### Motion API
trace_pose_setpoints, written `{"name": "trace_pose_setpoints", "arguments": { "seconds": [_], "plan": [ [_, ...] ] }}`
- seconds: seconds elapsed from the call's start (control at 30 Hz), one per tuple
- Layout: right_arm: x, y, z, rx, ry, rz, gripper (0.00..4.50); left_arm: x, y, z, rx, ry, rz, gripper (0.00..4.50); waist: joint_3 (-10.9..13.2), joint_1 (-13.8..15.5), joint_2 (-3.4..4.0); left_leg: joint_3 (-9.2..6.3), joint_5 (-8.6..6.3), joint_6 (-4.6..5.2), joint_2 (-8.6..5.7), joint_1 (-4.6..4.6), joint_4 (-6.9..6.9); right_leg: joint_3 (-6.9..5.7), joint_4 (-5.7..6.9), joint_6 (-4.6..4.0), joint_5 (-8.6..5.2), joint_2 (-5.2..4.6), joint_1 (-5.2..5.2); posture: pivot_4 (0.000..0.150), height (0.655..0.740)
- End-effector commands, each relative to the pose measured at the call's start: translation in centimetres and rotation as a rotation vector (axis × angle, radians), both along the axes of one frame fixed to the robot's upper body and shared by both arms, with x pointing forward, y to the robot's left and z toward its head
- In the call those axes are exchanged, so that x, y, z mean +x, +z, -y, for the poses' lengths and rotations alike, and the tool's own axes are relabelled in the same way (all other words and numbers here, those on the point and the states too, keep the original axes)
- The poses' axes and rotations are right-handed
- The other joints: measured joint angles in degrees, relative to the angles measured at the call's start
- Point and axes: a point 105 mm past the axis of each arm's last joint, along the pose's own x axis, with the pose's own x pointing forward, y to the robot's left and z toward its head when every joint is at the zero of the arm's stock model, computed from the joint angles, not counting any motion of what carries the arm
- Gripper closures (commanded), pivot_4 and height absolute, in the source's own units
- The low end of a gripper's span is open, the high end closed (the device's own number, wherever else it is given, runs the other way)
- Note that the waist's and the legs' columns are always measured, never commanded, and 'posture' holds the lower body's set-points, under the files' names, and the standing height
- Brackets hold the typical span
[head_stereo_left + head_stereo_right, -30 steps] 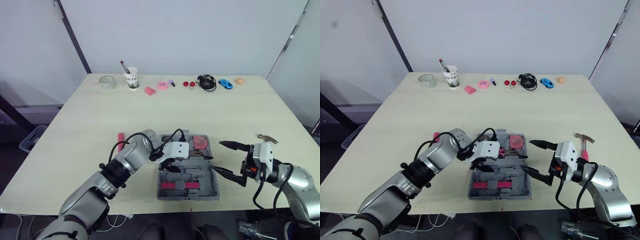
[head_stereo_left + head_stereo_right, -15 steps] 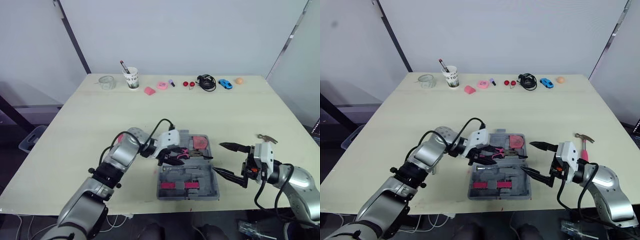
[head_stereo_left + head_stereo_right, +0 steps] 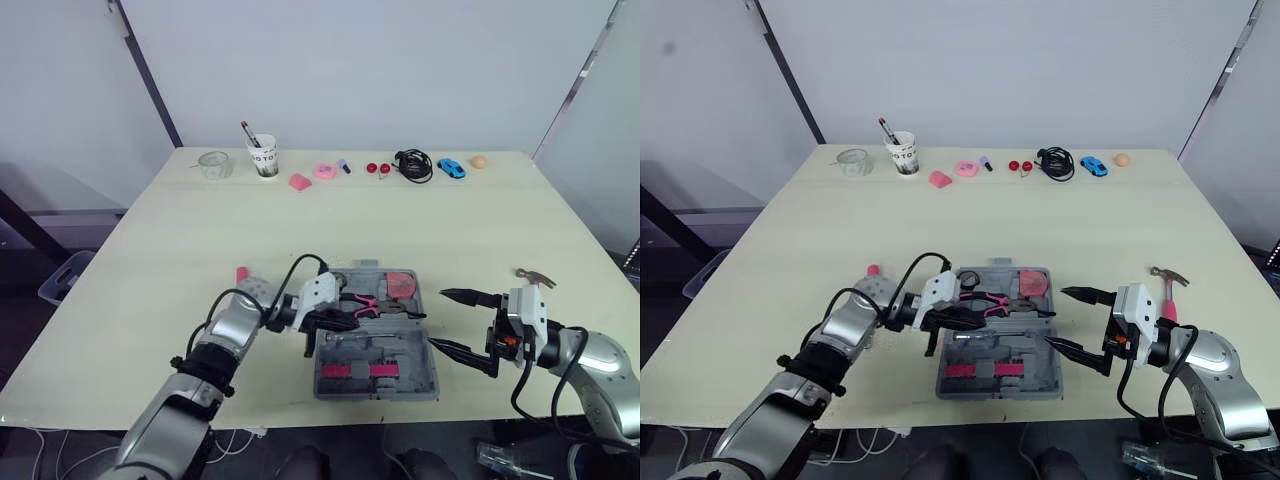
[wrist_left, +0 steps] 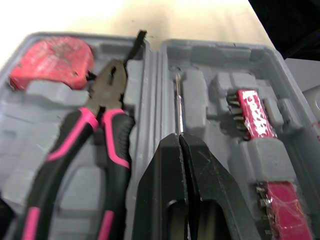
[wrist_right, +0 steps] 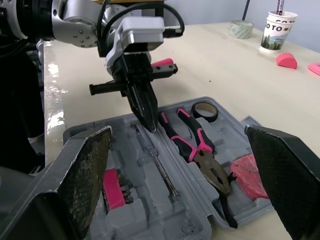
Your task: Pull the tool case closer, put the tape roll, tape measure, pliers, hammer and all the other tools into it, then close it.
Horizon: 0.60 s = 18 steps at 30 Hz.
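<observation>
STEP packing, judged midway | tool case (image 3: 428, 388) open, near front edge of table (image 3: 450, 220); holds pliers (image 3: 365, 303), tape measure (image 3: 402, 284), tape roll (image 5: 205, 111) | left gripper (image 4: 180, 145) pressed together, empty, over case | right gripper (image 3: 440, 320) spread wide, beside case | NEXT likely hammer (image 3: 535, 276), lying beyond right gripper

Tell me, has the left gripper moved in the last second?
Yes. The left gripper has drawn back to the robot's left, toward the left edge of the tool case.
</observation>
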Motion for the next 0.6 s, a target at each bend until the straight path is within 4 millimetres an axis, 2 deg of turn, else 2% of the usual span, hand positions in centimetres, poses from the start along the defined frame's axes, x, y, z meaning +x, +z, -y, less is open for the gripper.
{"name": "trace_pose_setpoints", "arguments": {
  "seconds": [0.03, 0.3, 0.6],
  "plan": [
    [-0.2, 0.8, 0.4, -0.018, 0.008, 0.037, 0.0, 0.2, 0.2, 0.4, -0.008, -0.02, 0.029, 4.4, 0.0, 0.0, 0.0, 0.0, 0.0, 0.0, 0.0, 0.0, 0.0, 0.0, 0.0, 0.0, 0.0, 0.0, 0.0, 0.15, 0.74],
    [-0.2, 0.7, 0.5, -0.033, 0.004, 0.035, 0.0, 0.1, -1.4, 0.9, 0.018, -0.041, -0.006, 4.4, 0.0, 0.0, 0.0, -0.01, 0.0, 0.0, 0.0, 0.0, 0.01, -0.01, 0.0, 0.0, 0.0, 0.01, 0.0, 0.15, 0.74],
    [-0.6, 0.4, 1.0, -0.042, -0.006, 0.027, 0.0, 0.3, -3.5, 0.4, 0.091, -0.006, -0.03, 4.4, -0.1, 0.1, 0.06, -0.04, 0.0, 0.0, -0.02, 0.01, 0.07, 0.01, 0.01, 0.01, 0.01, 0.01, 0.06, 0.15, 0.74]
  ]
}}
